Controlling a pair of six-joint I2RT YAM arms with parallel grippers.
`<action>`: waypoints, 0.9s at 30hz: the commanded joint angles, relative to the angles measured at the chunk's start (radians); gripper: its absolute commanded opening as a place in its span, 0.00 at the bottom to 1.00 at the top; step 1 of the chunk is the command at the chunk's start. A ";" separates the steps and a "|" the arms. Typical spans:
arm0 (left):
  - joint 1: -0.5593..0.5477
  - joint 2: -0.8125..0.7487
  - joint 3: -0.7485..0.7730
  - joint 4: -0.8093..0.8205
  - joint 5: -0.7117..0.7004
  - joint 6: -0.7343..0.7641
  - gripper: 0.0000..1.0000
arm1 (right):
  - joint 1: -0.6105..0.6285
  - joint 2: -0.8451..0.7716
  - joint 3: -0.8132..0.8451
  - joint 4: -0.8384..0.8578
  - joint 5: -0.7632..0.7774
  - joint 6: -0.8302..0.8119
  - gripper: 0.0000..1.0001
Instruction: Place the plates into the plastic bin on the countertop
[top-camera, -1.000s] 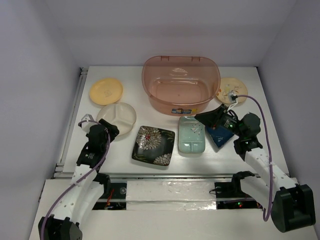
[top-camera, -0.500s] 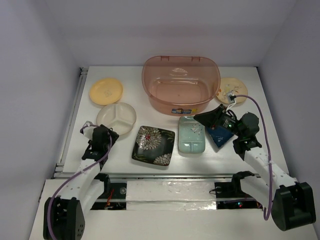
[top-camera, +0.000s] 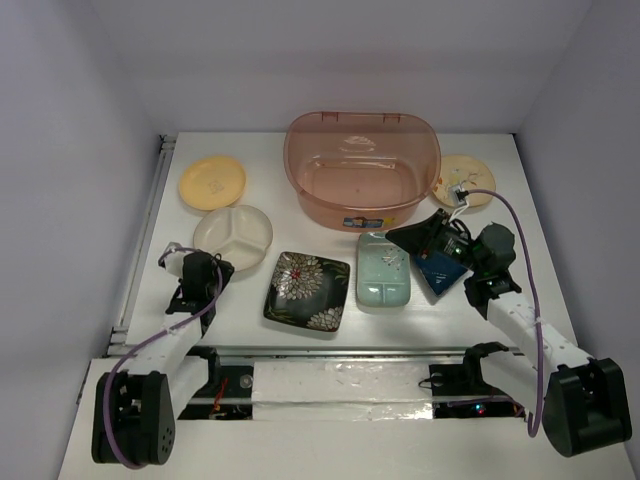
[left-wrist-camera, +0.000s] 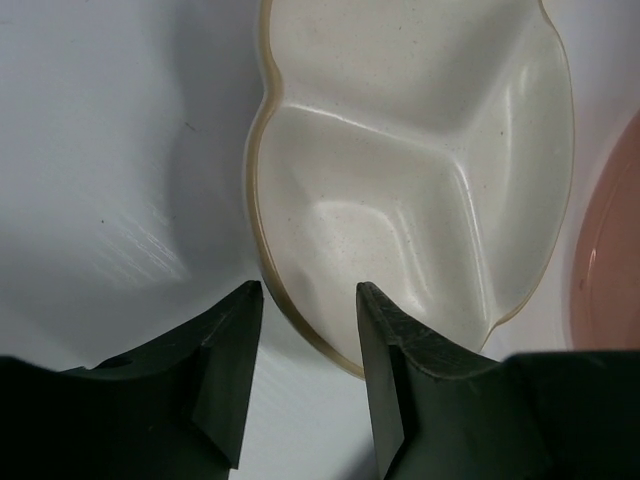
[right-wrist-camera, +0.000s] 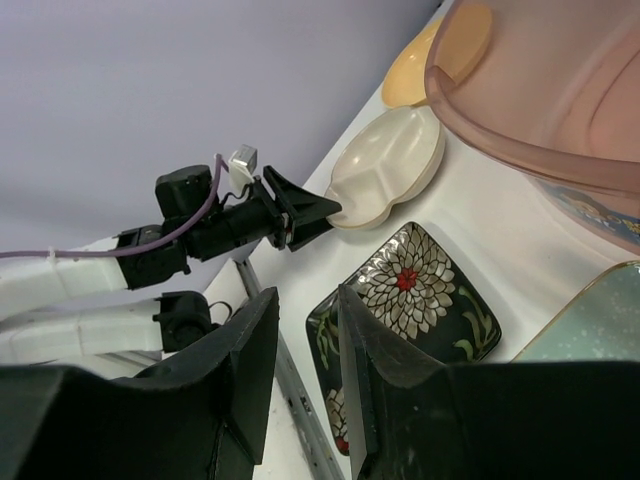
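The pinkish plastic bin (top-camera: 362, 168) stands empty at the back centre of the white countertop (top-camera: 250, 320). The yellow-orange plate (top-camera: 212, 181) and cream divided plate (top-camera: 233, 232) lie at the left. The black floral plate (top-camera: 308, 290) and pale green plate (top-camera: 384, 270) lie in front of the bin. The dark blue plate (top-camera: 440, 270) is partly hidden under my right wrist, and the tan speckled plate (top-camera: 462, 180) lies behind it. My left gripper (left-wrist-camera: 305, 290) is open, its tips on either side of the cream plate's near rim (left-wrist-camera: 400, 190). My right gripper (top-camera: 405, 235) is open and empty above the green plate's far right corner.
A metal rail (top-camera: 140, 250) runs along the countertop's left edge and another along the near edge (top-camera: 340, 350). The right wrist view shows the left arm (right-wrist-camera: 230, 220), the floral plate (right-wrist-camera: 410, 300) and the bin's wall (right-wrist-camera: 560, 90).
My left arm has folded down and drawn its gripper slightly back toward the near edge, still pointing at the cream plate. My right gripper has barely shifted left.
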 joint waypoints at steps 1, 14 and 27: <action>0.016 0.026 -0.010 0.075 0.022 -0.008 0.39 | 0.011 -0.003 0.000 0.042 0.007 -0.019 0.36; 0.025 0.081 -0.008 0.111 0.068 -0.001 0.14 | 0.011 -0.004 0.005 0.017 0.013 -0.028 0.36; 0.025 -0.192 0.010 -0.075 0.002 0.016 0.00 | 0.011 0.000 0.017 -0.023 0.026 -0.051 0.36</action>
